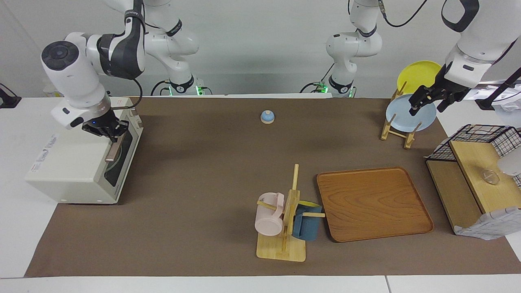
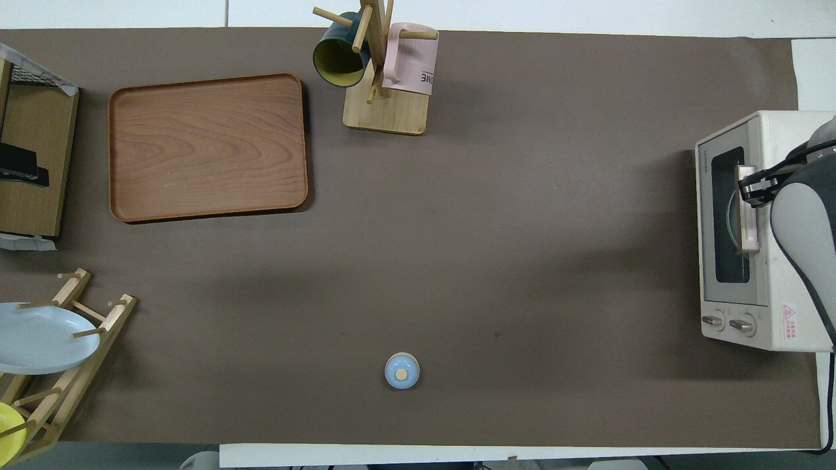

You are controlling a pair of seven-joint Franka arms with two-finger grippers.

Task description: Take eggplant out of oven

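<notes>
The right gripper (image 1: 109, 131) sits at the tan bar handle (image 1: 112, 151) of the oven (image 1: 73, 167), which stands at the right arm's end of the bench (image 1: 195, 171) with its dark glass door shut. The jaws are at the upper end of the handle, shut together, without the bar between them. The eggplant cannot be seen; the glass directly below the jaws shows only a faint round shape within. The left gripper (image 1: 425, 99) waits in the air over the blue plate (image 1: 411, 116) standing in the wooden plate rack (image 1: 397, 132), with a yellow plate (image 1: 415, 73) just past it; its jaws are open. Well apart from both jaws lie a wooden tray (image 1: 372, 203), a mug tree (image 1: 287, 228) and a small blue bell (image 1: 267, 117).
</notes>
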